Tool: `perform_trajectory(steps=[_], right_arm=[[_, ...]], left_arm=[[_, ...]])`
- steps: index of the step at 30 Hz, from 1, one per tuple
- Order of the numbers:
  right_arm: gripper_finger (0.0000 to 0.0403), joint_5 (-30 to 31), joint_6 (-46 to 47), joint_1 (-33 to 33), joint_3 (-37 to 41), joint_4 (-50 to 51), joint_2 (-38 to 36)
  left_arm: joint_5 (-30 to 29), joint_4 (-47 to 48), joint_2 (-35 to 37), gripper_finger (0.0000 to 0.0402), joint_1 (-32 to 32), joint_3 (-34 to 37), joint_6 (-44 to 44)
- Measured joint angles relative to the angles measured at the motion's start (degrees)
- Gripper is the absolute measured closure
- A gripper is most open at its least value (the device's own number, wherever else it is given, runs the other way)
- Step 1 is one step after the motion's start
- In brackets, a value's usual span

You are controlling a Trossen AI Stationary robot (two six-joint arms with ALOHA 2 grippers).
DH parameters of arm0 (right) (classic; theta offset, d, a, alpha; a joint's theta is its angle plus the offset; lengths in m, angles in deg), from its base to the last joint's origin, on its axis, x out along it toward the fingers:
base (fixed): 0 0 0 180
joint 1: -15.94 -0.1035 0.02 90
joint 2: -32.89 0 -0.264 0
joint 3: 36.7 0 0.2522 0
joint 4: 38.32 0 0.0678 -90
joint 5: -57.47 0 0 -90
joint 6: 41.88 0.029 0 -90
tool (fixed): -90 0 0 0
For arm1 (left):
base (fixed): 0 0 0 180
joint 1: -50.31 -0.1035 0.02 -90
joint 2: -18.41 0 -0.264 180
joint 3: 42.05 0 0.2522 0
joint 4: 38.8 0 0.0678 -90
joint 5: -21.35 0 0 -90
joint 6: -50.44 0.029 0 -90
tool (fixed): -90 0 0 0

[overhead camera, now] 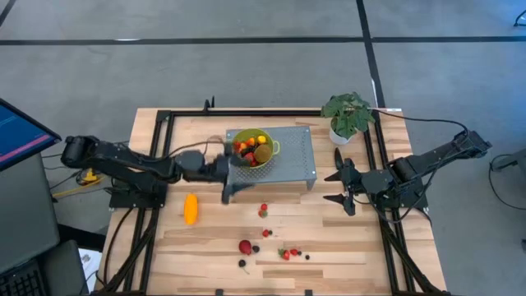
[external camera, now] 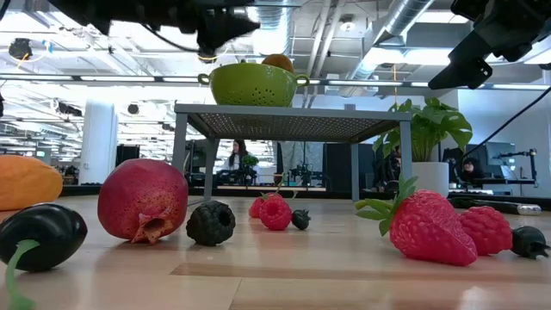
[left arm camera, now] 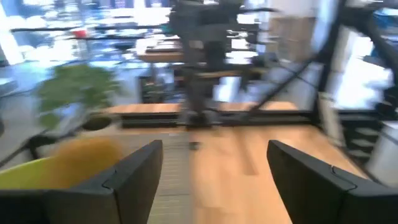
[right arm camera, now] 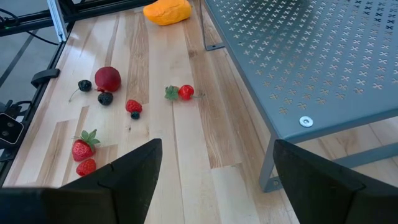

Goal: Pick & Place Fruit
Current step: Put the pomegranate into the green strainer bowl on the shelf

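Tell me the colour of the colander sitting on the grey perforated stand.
Yellow-green; the colander shows best in the low view, atop the stand.

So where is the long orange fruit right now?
In the high view the long orange fruit lies on the table's left side, just in front of the grey perforated stand, apart from the berries scattered farther right.

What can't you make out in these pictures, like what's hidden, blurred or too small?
- Contents of the green colander: in the low view its wall hides all but one orange-brown piece on top; in the high view the pieces are too small to name.
- Left wrist view: motion blur smears the potted plant and the yellow-orange mass beside the left gripper.
- Dark berries: too small in the high view to identify.
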Motion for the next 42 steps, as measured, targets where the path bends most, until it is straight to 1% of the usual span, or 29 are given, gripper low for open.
perform_trajectory(steps=[5,9,14,17,20,23,28,35,42], right_arm=[[0.0101,0.0,0.0,0.0,-0.02,-0.02,0.01],[0.0101,-0.01,0.0,-0.01,0.0,-0.01,0.0],[0.0101,-0.02,-0.02,0.02,-0.01,0.01,0.01],[0.0101,-0.02,-0.01,-0.01,0.0,0.01,-0.01],[0.0101,-0.02,-0.01,0.0,-0.01,0.01,-0.01],[0.0101,-0.01,-0.02,0.0,0.0,0.0,-0.01],[0.0101,-0.01,-0.02,0.0,-0.01,0.0,-0.01],[0.0101,-0.02,0.0,-0.01,-0.02,0.01,0.0],[0.0101,-0.02,-0.02,-0.01,0.0,0.01,-0.02]], left_arm=[[0.51,1.2,0.0,0.0124,9.47,-0.02,5.08],[0.48,3.17,0.0,0.0124,16.49,-0.04,5.52],[0.03,5.69,-1.08,0.0123,23.58,-0.04,5.58],[0.03,5.55,-3.25,0.0123,26.23,-0.04,6.9],[-0.17,5.59,-6.48,0.0125,27.7,-0.04,8.73],[-0.25,5.61,-10.1,0.0124,27.76,-0.04,8.86],[-2.11,5.45,-15.03,0.0124,27.6,-0.04,8.99],[-4.09,5.15,-19.45,0.0124,27.73,-0.04,13.11],[-4.4,5.35,-23.21,0.0124,27.73,-0.04,13.53]])
